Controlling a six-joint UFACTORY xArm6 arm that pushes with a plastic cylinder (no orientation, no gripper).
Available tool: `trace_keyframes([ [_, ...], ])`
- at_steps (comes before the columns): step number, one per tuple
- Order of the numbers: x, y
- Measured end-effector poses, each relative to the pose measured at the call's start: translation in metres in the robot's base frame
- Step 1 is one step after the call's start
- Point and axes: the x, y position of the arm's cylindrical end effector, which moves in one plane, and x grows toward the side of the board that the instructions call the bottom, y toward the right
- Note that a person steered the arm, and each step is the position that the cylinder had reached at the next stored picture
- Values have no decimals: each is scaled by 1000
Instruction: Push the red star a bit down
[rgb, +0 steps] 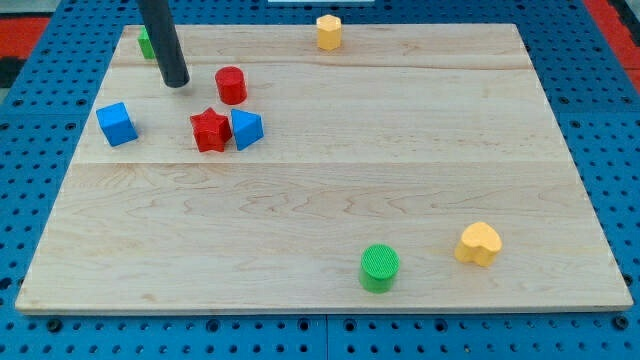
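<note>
The red star (210, 129) lies on the wooden board (330, 190) at the upper left. A blue triangular block (246, 129) touches its right side. A red cylinder (231, 85) stands just above and right of the star. My tip (176, 83) is above and to the left of the star, apart from it, and left of the red cylinder.
A blue cube (117, 123) sits left of the star. A green block (146, 42) is partly hidden behind the rod at the top left. A yellow hexagon block (329, 32) is at the top edge. A green cylinder (380, 267) and a yellow heart (479, 243) are at the bottom right.
</note>
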Motion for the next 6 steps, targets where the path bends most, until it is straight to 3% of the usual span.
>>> trace_keyframes([
  [6, 79, 62],
])
